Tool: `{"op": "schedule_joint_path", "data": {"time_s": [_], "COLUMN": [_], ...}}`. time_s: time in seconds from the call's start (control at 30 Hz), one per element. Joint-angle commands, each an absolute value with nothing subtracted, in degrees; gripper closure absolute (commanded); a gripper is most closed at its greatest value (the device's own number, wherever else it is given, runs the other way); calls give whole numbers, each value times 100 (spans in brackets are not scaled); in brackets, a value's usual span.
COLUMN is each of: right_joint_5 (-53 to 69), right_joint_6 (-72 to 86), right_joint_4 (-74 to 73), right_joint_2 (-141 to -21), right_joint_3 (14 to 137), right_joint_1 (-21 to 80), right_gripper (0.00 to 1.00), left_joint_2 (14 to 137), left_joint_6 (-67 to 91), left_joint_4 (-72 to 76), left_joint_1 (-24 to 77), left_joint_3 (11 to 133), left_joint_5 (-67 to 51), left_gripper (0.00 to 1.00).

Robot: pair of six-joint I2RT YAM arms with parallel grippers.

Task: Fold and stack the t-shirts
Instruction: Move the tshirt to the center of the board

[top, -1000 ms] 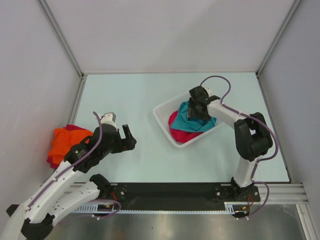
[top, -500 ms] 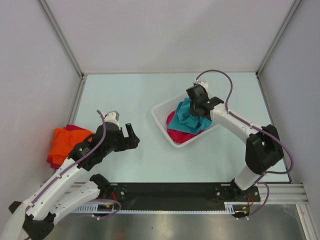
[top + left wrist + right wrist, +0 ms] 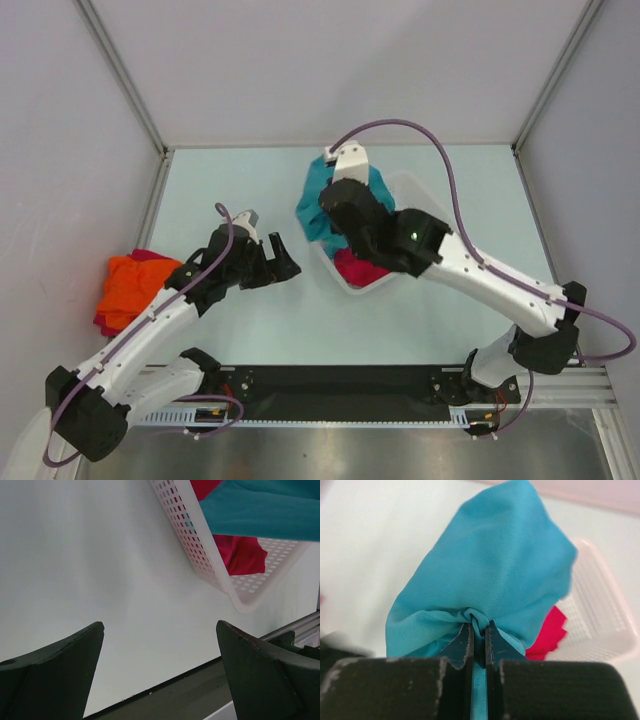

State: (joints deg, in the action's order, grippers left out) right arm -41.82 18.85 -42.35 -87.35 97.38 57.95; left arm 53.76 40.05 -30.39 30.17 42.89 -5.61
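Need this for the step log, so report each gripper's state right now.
Left gripper: open, holding nothing.
Right gripper: shut on the teal t-shirt.

Bunched teal t-shirt (image 3: 490,570) above magenta-pink t-shirt (image 3: 551,634)

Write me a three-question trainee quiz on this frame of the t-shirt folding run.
1. True or false: the right gripper is shut on the teal t-shirt.
2. The left gripper is: A) open, holding nothing; B) shut on cloth; C) out of every view.
3. Short answer: which colour of t-shirt lies inside the white basket?

Key: 1 true; 2 A; 3 the magenta-pink t-shirt.
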Motion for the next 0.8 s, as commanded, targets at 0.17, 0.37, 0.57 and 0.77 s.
{"op": "schedule_joint_path", "data": {"time_s": [0.17, 0.37, 0.57, 0.77], "right_joint_5": [-7503, -8367, -6881, -4988], "right_joint_6": [433, -756, 1242, 2584], "right_joint_4": [-4396, -3208, -4996, -4976], "right_joint_2": [-8622, -8675, -8648, -8491], "right_joint_3": [11979, 11796, 11592, 10022], "right_joint_1": [9375, 10002, 9459, 7894], "right_gripper": [100, 100, 100, 100], "left_joint_2": [5800, 5740, 5318, 4642], "left_joint_6": [3911, 3911, 3920, 4017], "left_joint_4": [-2646, -2689, -2944, -3339], "left_joint_1": [2874, 2857, 2865, 2865], "left_joint_3": [4641, 4605, 4641, 4632], "left_joint_5": [-642, -519, -519, -283], "left_gripper": [1, 1, 1, 1]}}
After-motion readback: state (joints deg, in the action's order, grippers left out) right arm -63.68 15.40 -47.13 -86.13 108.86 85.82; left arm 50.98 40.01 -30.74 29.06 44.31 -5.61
